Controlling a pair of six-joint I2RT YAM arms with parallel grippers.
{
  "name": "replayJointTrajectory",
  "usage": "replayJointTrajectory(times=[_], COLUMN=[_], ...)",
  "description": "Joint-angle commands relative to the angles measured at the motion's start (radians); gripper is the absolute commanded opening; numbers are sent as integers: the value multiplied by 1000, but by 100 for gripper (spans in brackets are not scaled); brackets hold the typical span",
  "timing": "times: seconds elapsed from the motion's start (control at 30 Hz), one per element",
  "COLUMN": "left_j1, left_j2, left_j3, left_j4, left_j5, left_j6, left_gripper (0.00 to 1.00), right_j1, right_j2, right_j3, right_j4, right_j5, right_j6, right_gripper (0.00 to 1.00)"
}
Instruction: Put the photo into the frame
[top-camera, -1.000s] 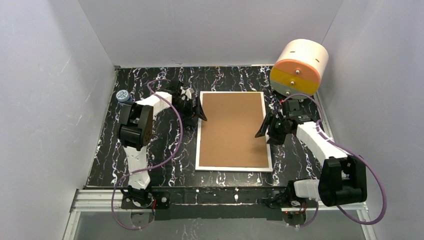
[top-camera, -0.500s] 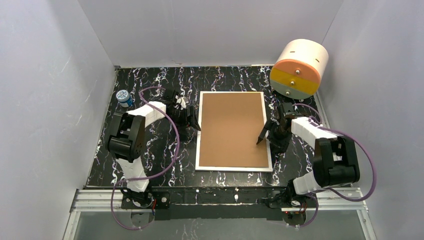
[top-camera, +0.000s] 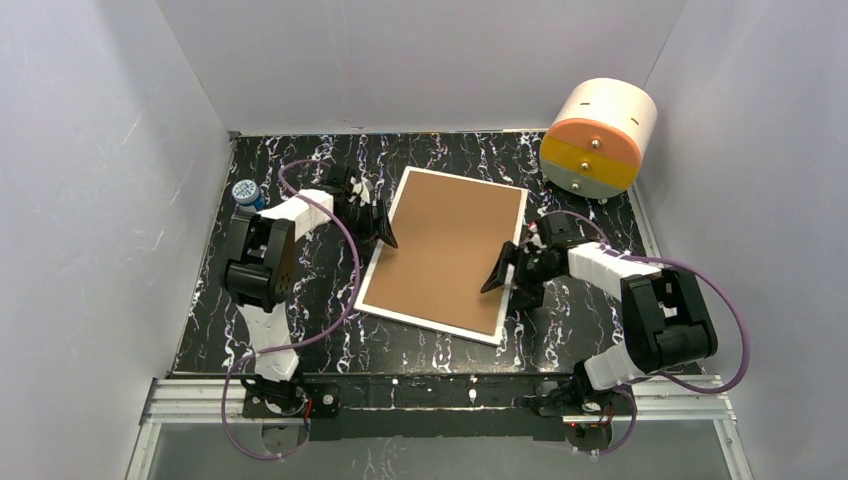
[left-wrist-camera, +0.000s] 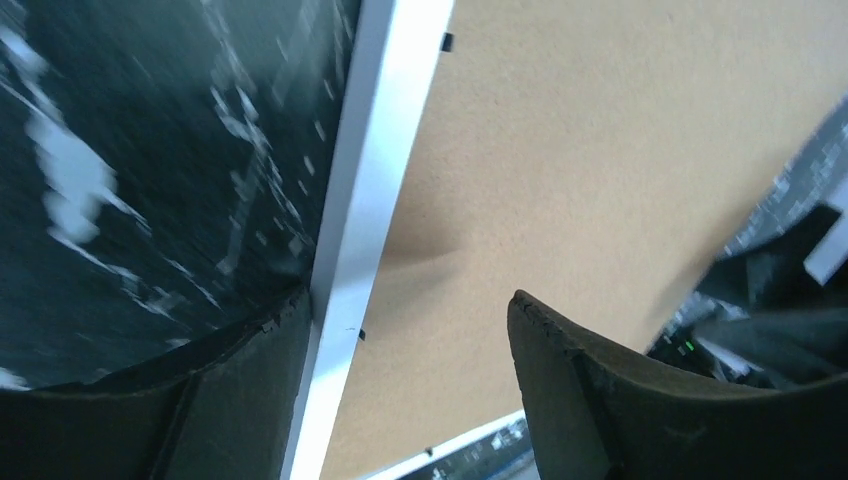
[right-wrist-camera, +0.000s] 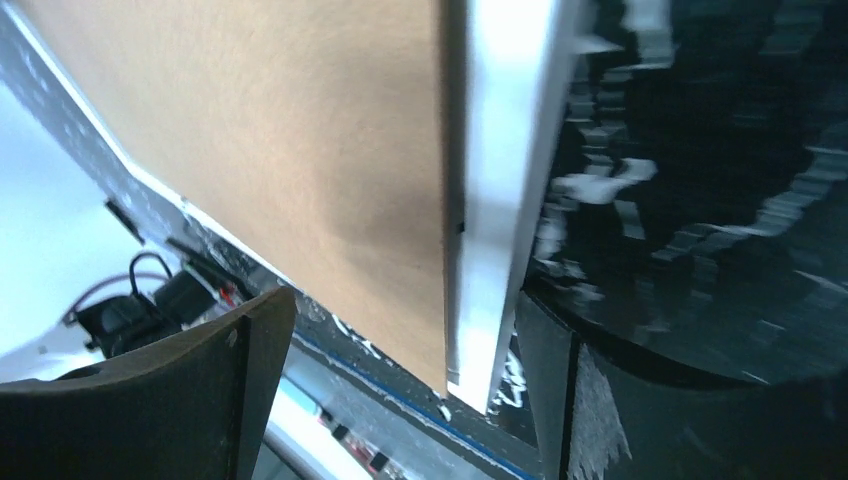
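Observation:
The frame (top-camera: 445, 245) lies back-up on the black marbled table, showing its brown fibreboard back and narrow white rim, turned askew with its near end swung left. My left gripper (top-camera: 378, 228) is open and straddles the frame's left rim (left-wrist-camera: 370, 150), one finger outside on the table and one over the brown back. My right gripper (top-camera: 505, 275) is open and straddles the right rim (right-wrist-camera: 500, 150) near its near corner. Both grippers are empty, as the left wrist view (left-wrist-camera: 408, 300) and the right wrist view (right-wrist-camera: 405, 300) show. The photo is not in view.
A white-and-orange drum (top-camera: 598, 135) stands at the back right corner. A small blue-and-white cap (top-camera: 245, 192) sits at the left edge of the table. White walls close in the table at the left, back and right.
The frame has turned clockwise, its near end swinging left. My right gripper has moved left and nearer along the right rim. My left gripper has shifted slightly left at the left rim.

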Motion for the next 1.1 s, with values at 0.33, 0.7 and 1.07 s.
replayJointTrajectory(times=[0.33, 0.7, 1.07], left_j1=[27, 41, 42], left_j2=[38, -307, -458], left_j3=[287, 76, -246], left_j4=[-250, -275, -159], left_j5=[-477, -555, -265], left_j6=[76, -134, -249], left_gripper=[85, 99, 99], right_j1=[145, 7, 2], right_j2=[-93, 329, 747], right_j3=[207, 728, 1167], right_j4=[-152, -55, -74], right_j5=[497, 495, 482], right_j6=[48, -215, -396], right_gripper=[93, 98, 97])
